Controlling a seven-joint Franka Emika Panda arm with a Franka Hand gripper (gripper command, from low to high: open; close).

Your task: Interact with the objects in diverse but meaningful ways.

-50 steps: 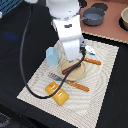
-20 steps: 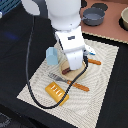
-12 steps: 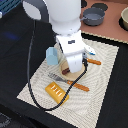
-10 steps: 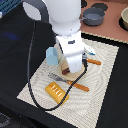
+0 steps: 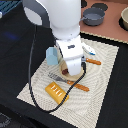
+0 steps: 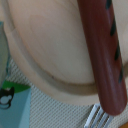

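Even bright light, soft shadows, exterior view grainy, wrist view close-up blurred

A dark table [image 5: 15,60] carries a pale woven placemat [image 5: 102,82]. On the mat lie a round wooden plate [image 6: 55,45] (largely hidden by the arm in the exterior view), a ridged orange bread block [image 5: 56,91], an orange-handled fork [image 5: 70,83] and a pale blue carton [image 5: 51,56]. A grey pot [image 5: 93,16] stands beyond the mat.
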